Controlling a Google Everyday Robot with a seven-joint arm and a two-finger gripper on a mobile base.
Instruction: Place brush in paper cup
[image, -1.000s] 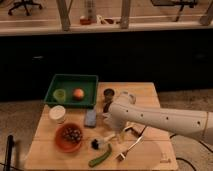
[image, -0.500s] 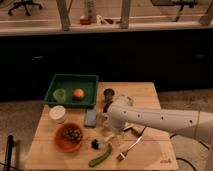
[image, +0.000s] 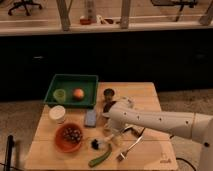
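The brush lies on the wooden table (image: 150, 95) near the front. Its dark round bristle head (image: 95, 145) points left and its white handle (image: 106, 138) runs up and right toward my gripper. My gripper (image: 114, 132) hangs from the white arm (image: 155, 121), which reaches in from the right, and is right at the handle's upper end. It does not hold the handle yet. A small brown paper cup (image: 108, 94) stands upright behind the arm's wrist, apart from the brush.
A green tray (image: 72, 80) at the back left holds a green cup (image: 60, 95) and an orange fruit (image: 78, 93). A white cup (image: 57, 113), a blue block (image: 90, 118), an orange bowl (image: 68, 137), a green vegetable (image: 100, 158) and a metal fork (image: 131, 146) surround the brush.
The arm's wrist has come down, closing on the brush handle. The objects on the table have not moved.
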